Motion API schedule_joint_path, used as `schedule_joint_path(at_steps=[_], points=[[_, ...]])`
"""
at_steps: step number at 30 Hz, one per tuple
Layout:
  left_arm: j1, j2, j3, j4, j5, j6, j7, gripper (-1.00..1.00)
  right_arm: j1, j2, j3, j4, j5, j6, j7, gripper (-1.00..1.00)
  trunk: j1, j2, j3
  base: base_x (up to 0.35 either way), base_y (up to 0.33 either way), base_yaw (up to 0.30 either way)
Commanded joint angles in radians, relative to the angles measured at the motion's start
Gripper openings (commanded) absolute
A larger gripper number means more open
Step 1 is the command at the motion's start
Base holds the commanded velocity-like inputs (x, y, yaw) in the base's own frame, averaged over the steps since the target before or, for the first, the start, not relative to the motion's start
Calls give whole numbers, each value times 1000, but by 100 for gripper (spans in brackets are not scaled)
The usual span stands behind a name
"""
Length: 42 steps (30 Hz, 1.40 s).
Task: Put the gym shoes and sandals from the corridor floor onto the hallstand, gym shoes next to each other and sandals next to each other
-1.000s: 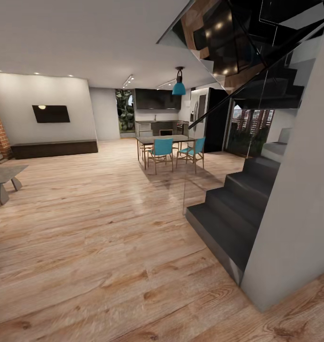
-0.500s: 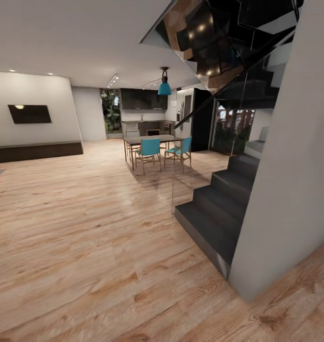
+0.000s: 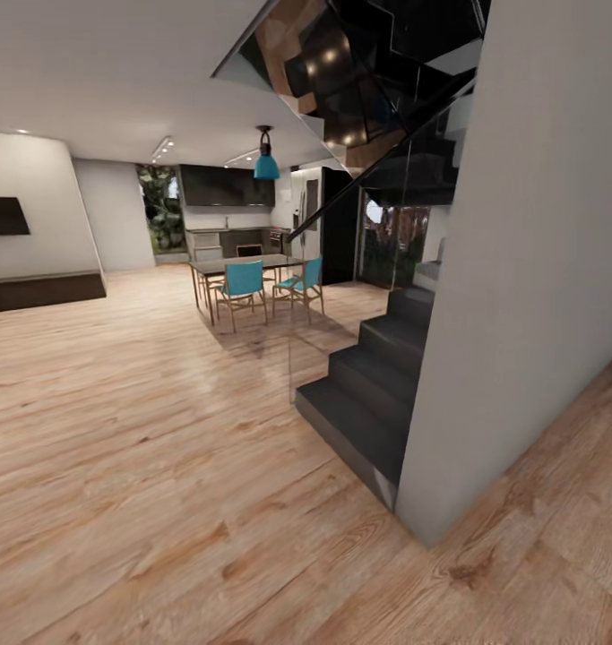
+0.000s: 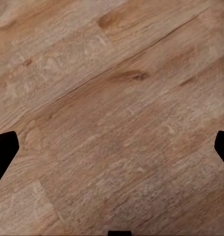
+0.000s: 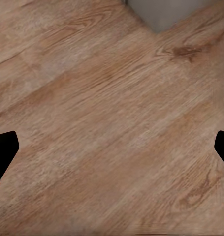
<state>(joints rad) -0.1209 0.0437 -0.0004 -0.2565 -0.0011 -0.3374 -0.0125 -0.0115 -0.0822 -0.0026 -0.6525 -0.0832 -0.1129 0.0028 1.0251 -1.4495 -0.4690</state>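
The gym shoes, the sandals and the hallstand are out of view. Light brown wood-plank floor (image 3: 162, 466) spreads across the head view. In the left wrist view my left gripper (image 4: 112, 152) is open, its dark fingertips (image 4: 3, 152) far apart at the picture's edges, with bare planks (image 4: 116, 98) between them. My right gripper (image 5: 112, 152) is likewise open over bare planks (image 5: 102, 98), and the foot of a grey wall corner (image 5: 163, 12) shows beyond it.
A dark staircase (image 3: 368, 394) rises at centre right, beside a tall grey wall (image 3: 521, 313) whose corner juts onto the floor. Farther back stands a dining table (image 3: 238, 264) with teal chairs (image 3: 245, 285). A low dark bench (image 3: 37, 291) lines the left wall.
The whole head picture has slid left, so the camera has turned right. The grey wall takes up more of the right side, and the low table at the left has left the picture.
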Motion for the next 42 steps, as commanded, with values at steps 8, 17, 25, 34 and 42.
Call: schedule_joint_path(at_steps=[8,17,25,34,42], points=[[0,1,-1,0,-4,-3,-1,100,-1,-1,2,2,-18,-5,0,100,0,-1,-1,0,0,-300],[0,1,-1,0,-6,-3,-1,100,-1,-1,3,3,-19,-5,0,100,0,-1,-1,0,0,-300],[3,1,-1,0,-8,-4,-1,100,-1,-1,3,4,-20,-5,0,100,0,-1,-1,-77,-131,-300],[4,1,-1,0,-8,-5,-1,100,-1,-1,3,4,-20,-5,0,100,0,-1,-1,-161,-225,-300],[4,1,-1,0,-8,-5,0,100,-1,-1,3,4,-20,-5,0,100,0,-1,-1,-171,-235,-300]])
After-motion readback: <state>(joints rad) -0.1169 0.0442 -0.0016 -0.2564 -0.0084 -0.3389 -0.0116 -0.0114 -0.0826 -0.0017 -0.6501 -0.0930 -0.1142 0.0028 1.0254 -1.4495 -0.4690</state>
